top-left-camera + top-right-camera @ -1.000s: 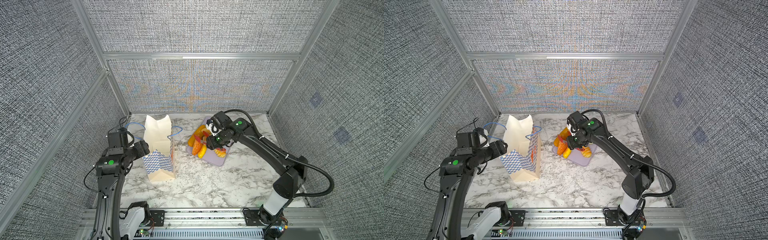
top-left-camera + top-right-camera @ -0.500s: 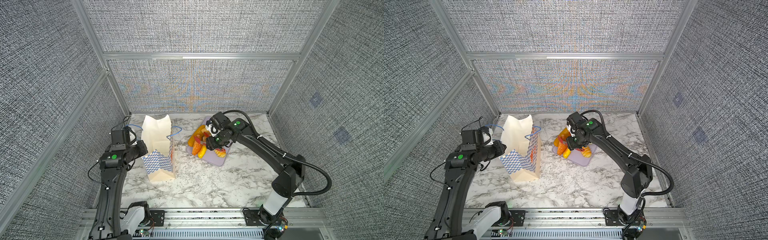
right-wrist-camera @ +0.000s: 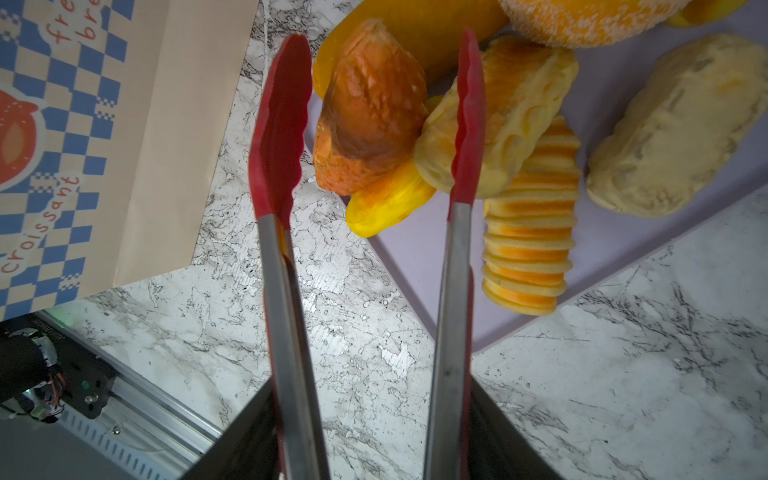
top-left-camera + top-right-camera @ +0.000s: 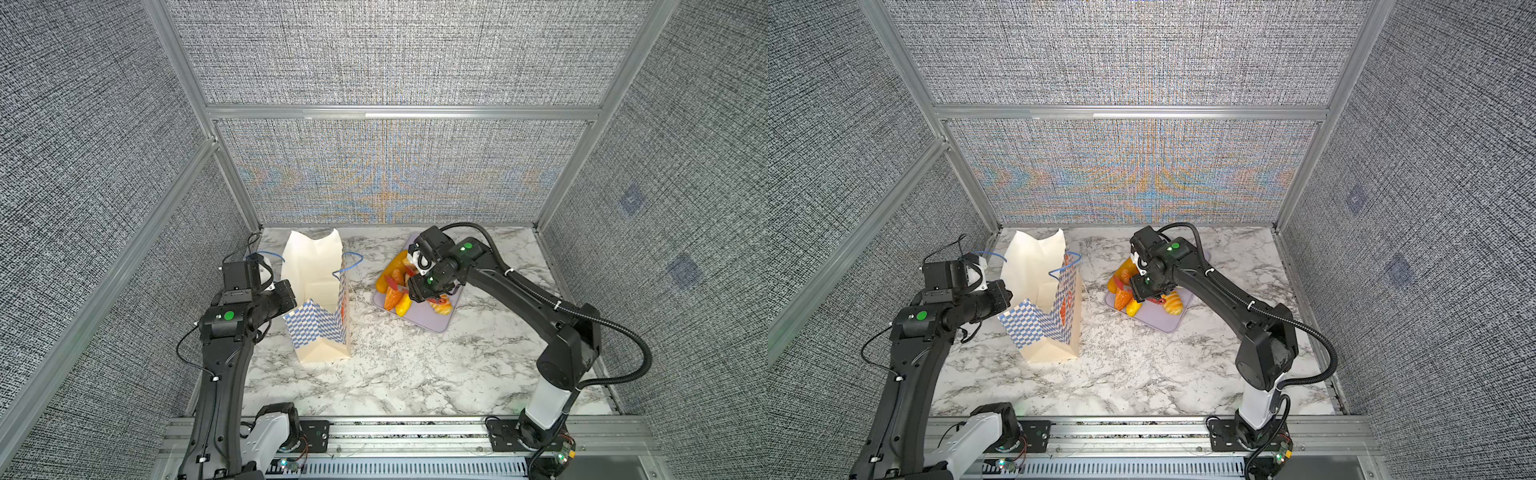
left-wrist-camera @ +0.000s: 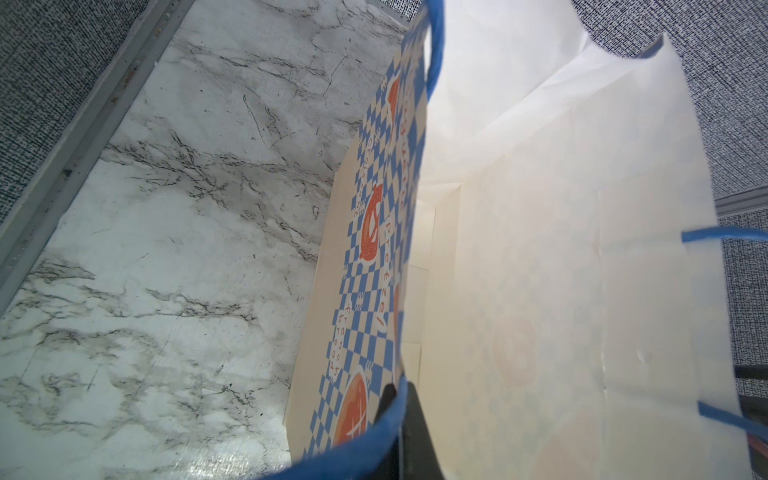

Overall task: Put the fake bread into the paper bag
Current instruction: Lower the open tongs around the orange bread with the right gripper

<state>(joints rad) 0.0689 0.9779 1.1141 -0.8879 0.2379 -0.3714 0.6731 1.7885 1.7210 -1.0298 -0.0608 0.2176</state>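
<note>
Left gripper (image 5: 402,405) advanced to paper bag (image 4: 320,328), now clamped on its rim; bag upright on marble table (image 4: 415,374). Right gripper (image 4: 420,289) grips red tongs (image 3: 282,124), tips spread, straddling 1 orange-brown piece of fake bread (image 3: 370,116) piled on lavender tray (image 3: 415,257).

Clearances and obstructions, marble table (image 4: 415,374)
Front half bare, open to either arm; narrow bare strip between paper bag (image 4: 320,328) and lavender tray (image 4: 434,322). Bag mouth open upward (left gripper (image 5: 401,399) pinches its left rim). The red tongs (image 3: 280,124) spread over the piled fake bread (image 3: 370,112), which crowds the tray's bag-side end.
</note>
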